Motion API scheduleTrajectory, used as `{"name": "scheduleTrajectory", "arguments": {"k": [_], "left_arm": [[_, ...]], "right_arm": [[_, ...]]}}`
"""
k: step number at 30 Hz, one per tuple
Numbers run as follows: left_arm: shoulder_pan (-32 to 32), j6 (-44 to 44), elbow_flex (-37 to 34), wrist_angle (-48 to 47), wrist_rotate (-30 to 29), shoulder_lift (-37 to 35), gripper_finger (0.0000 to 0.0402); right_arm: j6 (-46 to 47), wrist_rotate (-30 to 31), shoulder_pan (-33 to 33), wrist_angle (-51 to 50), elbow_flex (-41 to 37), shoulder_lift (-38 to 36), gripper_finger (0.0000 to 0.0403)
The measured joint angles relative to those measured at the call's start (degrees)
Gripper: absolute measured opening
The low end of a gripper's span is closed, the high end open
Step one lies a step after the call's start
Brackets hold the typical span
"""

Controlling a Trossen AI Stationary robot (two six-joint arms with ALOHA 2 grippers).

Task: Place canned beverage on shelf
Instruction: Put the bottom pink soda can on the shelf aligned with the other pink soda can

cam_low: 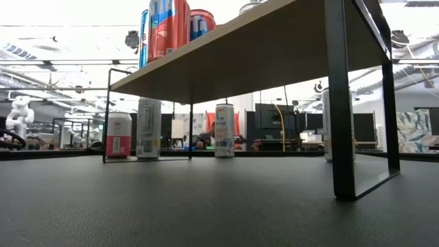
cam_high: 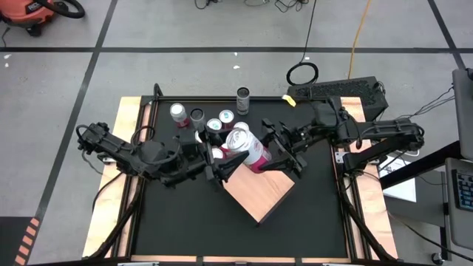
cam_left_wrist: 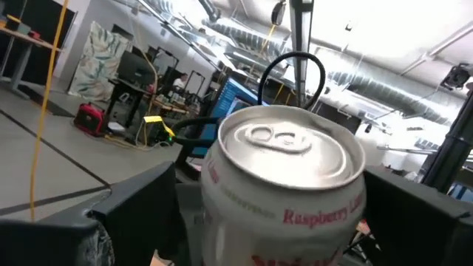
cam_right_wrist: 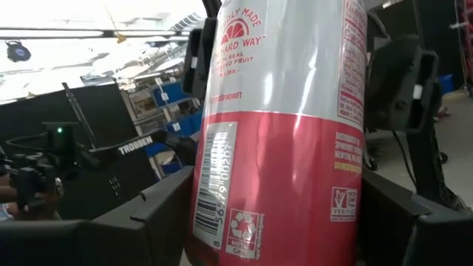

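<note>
Above the black table, over one corner of the pale wooden shelf, a pink-and-silver raspberry can was held tilted in the air. Clamped on its lower, pink half was the right gripper, one finger on either side. Around the can's silver top, the left gripper had its fingers spread wide. Several other cans stood near the table's far edge.

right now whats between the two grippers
One can, white on top and pink below, tilted above the shelf. The high view shows the left gripper and right gripper on either side.
</note>
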Motion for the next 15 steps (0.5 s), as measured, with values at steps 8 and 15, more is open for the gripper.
{"name": "scheduleTrajectory", "arguments": {"k": [8, 15], "left_arm": [[0.0, 0.0, 0.0, -0.5, 0.0, 0.0, 0.0395], [-0.1, 0.0, 0.0, -1.9, 0.4, 0.0, 0.0361]], "right_arm": [[0.0, 1.0, 0.0, -0.3, 0.0, 0.4, 0.0272], [-0.3, 1.4, 0.0, -0.5, 0.0, 0.4, 0.0272]]}}
